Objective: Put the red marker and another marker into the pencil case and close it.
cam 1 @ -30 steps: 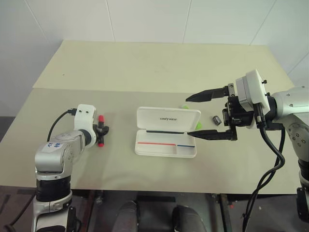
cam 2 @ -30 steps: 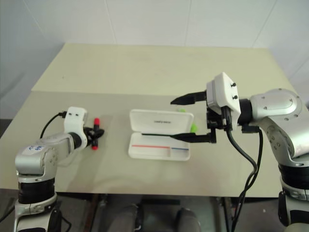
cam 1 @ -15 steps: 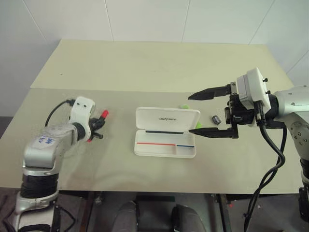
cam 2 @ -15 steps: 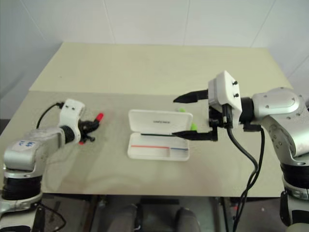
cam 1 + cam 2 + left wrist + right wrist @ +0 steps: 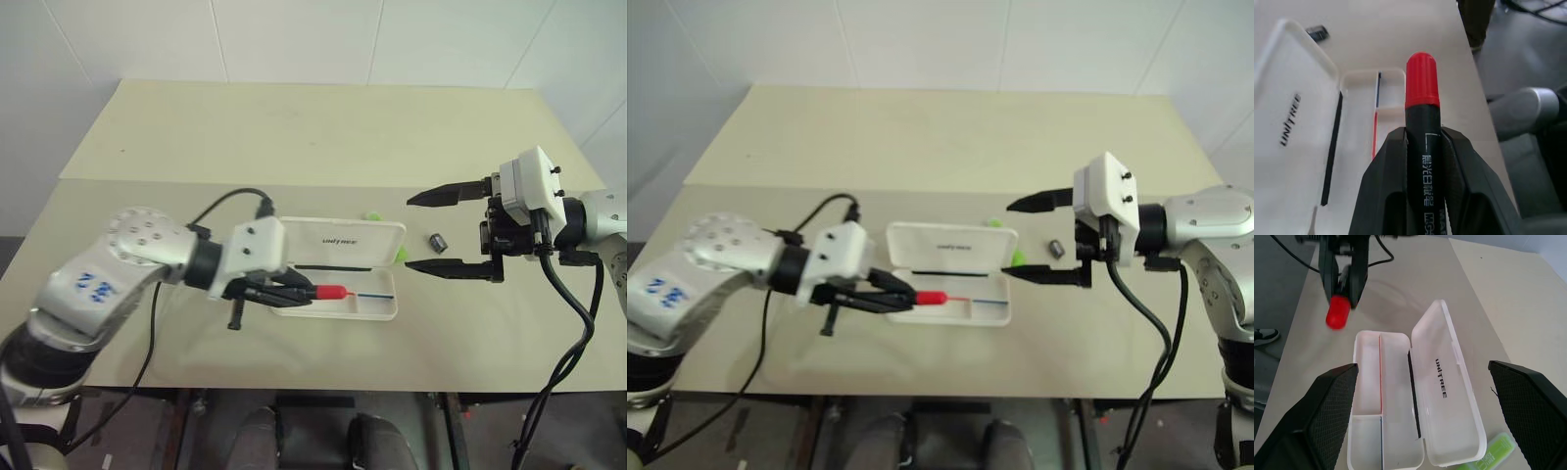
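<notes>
Moved since one second ago: left gripper point(image 5: 294, 291), then low over the table's point(image 5: 294, 127) left side with the red marker point(image 5: 323, 292), now carried across to the pencil case point(image 5: 338, 264) and holding the marker level, red cap over the open tray. Pinches the black midsection of the marker between both black fingers point(image 5: 1386, 186), seen close in the left wrist view; printed white characters along the barrel, partly readable, with letters "MA" at the lower edge. Lies open on the table, the white case, lid folded back away from the robot, with the dark word "UNITREE" on the inner side of the lid point(image 5: 1442, 379); thin red and blue stripes along the tray point(image 5: 377, 293). Peeks out from behind the far right corner of the lid, the light-green highlighter point(image 5: 1493, 455), resting on the table and touching or nearly touching the case. Stands a little to the right of the case, a small dark cylinder point(image 5: 438, 240). Hovers to the right of the case, right gripper point(image 5: 426, 231), fingers spread wide and holding nothing, shifted slightly to the right compared with before.
</notes>
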Tool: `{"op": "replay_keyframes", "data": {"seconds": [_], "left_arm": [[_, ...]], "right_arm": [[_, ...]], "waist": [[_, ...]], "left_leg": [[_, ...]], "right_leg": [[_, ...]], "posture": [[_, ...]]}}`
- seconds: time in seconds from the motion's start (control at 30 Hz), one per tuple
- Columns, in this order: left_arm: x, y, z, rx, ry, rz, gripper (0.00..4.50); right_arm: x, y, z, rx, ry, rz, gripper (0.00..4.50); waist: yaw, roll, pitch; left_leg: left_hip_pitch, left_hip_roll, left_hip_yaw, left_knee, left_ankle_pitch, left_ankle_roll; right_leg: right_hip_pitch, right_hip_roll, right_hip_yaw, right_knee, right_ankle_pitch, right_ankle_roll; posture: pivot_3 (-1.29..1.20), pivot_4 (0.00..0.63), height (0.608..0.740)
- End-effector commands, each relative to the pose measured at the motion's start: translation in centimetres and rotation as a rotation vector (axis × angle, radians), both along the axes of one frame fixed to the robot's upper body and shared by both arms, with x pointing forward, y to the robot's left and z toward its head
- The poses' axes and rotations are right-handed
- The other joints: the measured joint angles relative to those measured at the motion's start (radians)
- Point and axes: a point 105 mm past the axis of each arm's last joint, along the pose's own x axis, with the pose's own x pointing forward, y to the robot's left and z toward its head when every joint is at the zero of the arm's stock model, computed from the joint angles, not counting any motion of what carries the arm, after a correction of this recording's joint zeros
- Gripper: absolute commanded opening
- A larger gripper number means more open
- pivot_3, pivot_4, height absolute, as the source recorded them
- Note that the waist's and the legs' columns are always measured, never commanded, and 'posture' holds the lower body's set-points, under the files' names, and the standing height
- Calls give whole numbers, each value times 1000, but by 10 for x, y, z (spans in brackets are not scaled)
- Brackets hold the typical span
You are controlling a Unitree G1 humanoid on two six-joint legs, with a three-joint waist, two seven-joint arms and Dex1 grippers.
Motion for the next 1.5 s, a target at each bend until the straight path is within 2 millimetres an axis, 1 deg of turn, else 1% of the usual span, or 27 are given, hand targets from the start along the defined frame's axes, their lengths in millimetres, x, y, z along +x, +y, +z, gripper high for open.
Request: {"op": "replay_keyframes", "data": {"seconds": [0.03, 0.1, 0.2, 0.4, 0.57, 0.63, 0.73, 0.9, 1.0, 1.03, 1.07, 1.13, 1.27, 1.4, 1.5], "left_arm": [[23, -11, -10, 86, -153, 9, 599], [30, -20, -17, 105, -175, -5, 599], [40, -29, -22, 121, -193, 0, 599], [48, -42, -31, 103, -172, 20, 599], [60, -50, -31, 94, -201, 74, 599], [61, -52, -35, 99, -199, 78, 599], [56, -55, -40, 104, -179, 63, 599], [49, -58, -42, 107, -169, 38, 2307], [49, -58, -42, 109, -174, 41, 3352], [50, -58, -42, 109, -178, 41, 3625], [50, -59, -42, 108, -181, 42, 4029], [47, -59, -40, 101, -183, 37, 4476], [34, -60, -28, 54, -165, 15, 4476], [25, -53, -5, -49, -107, 58, 4476], [22, -41, 12, -110, -85, 115, 4476]], "right_arm": [[-7, -3, 12, 3, -64, -13, 4500], [-9, -4, 12, 2, -65, -19, 4500], [-12, -5, 11, -1, -64, -25, 4500], [-14, -5, 10, -2, -62, -37, 4500], [-15, -3, 9, 9, -59, -41, 4500], [-13, -4, 8, 8, -56, -46, 4500], [-13, -4, 7, 9, -55, -49, 4500], [-11, -2, 7, 12, -52, -51, 4500], [-10, -3, 6, 12, -51, -53, 4500], [-9, -3, 6, 12, -51, -55, 4500], [-8, -3, 6, 12, -50, -57, 4500], [-5, -7, 5, 7, -47, -73, 4500], [7, -21, -3, 3, -14, -141, 4500], [27, -43, -25, -27, 39, -269, 4500], [42, -56, -43, -45, 64, -365, 4500]], "waist": [[2, 0, 0], [1, 0, 0], [0, 0, 0], [-2, 0, 0], [-1, 0, 0], [-1, 0, 0], [-1, 0, 0], [-1, 0, 0], [-1, 0, 0], [-1, 0, 0], [-1, 0, 0], [-1, 0, 0], [-1, 0, 0], [-3, 0, 0], [-3, 0, 0]], "left_leg": [[0, 0, 0, 0, 0, 0], [0, 0, 0, 0, 0, 1], [-1, 0, 0, 0, 0, 1], [-1, 0, 0, 2, 0, 1], [-1, 0, -1, 3, 0, 1], [-1, 0, -1, 3, 0, 1], [-1, 0, -1, 3, 0, 1], [-1, 0, -1, 3, 0, 1], [-1, 0, -2, 3, 0, 1], [-1, 0, -2, 3, 0, 1], [-1, 0, -2, 3, 0, 1], [-1, 0, -2, 4, 0, 1], [-1, 0, -2, 4, 0, 1], [0, 0, -3, 4, 0, 1], [0, 0, -3, 4, 0, 1]], "right_leg": [[0, 0, 0, 0, 0, 0], [0, 0, 0, -1, 0, 0], [-1, 0, 0, 0, 0, 0], [-1, 0, 0, 1, 0, 0], [1, 0, 0, 1, 0, 0], [1, 0, 0, 1, 0, 0], [1, 0, -1, 1, 0, 0], [1, 0, -1, 1, 0, 0], [1, 0, -1, 1, 0, 0], [1, 0, -1, 1, 0, 0], [1, 0, -1, 1, 0, 0], [2, 0, -1, 1, 0, 0], [2, 0, -1, 1, 0, 0], [3, 0, -2, 1, 0, 0], [3, 0, -2, 1, 0, 0]], "posture": [[0, 150, 740], [0, 150, 740], [0, 150, 740], [0, 150, 740], [0, 150, 740], [0, 150, 740], [0, 150, 740], [0, 150, 740], [0, 150, 740], [0, 150, 740], [0, 150, 740], [0, 150, 740], [0, 150, 740], [0, 150, 740], [0, 150, 740]]}}
